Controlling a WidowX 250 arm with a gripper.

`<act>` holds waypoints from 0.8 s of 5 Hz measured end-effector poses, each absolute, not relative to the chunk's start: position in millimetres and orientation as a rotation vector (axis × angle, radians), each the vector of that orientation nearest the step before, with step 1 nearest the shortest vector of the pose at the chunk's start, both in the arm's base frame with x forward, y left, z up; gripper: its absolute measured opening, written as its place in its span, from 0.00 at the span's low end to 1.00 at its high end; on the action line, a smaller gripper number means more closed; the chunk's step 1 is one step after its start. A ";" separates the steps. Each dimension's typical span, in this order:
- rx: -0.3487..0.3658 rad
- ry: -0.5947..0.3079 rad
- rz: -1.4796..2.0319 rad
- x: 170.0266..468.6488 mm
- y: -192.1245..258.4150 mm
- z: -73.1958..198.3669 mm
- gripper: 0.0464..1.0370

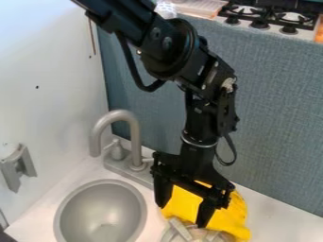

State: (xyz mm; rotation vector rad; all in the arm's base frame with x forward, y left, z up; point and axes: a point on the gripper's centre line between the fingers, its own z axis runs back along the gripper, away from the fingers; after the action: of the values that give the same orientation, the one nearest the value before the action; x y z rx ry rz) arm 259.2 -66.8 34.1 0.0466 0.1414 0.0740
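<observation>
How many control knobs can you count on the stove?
3, in a row along the front of the stove at upper right: a left knob, a middle knob and a right knob. More may be hidden past the picture's edge.

The left side is bounded by a smooth white wall (50, 61), marked by small dark holes and a thin brownish line. A grey bracket (18, 168) is mounted low on it. The back is closed off by a blue-grey, fabric-textured partition (277, 104), met by the white wall at a corner. Beyond its top edge, a white stove (304, 33) with black grates and dark knobs can be seen. Into the pale counter (271, 215) a round grey basin (101, 205) is set, backed by a curved grey faucet (134, 142). The upper white wall is brightly lit.
</observation>
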 end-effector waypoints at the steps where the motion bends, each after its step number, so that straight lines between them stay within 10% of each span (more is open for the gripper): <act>1: 0.054 0.170 0.075 255.3 -66.0 26.7 0.97; 4: 0.014 0.182 -0.143 217.6 -118.7 -3.2 0.97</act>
State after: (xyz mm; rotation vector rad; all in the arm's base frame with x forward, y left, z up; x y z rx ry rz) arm 217.6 -118.7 -3.2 0.0139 0.1820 -0.1429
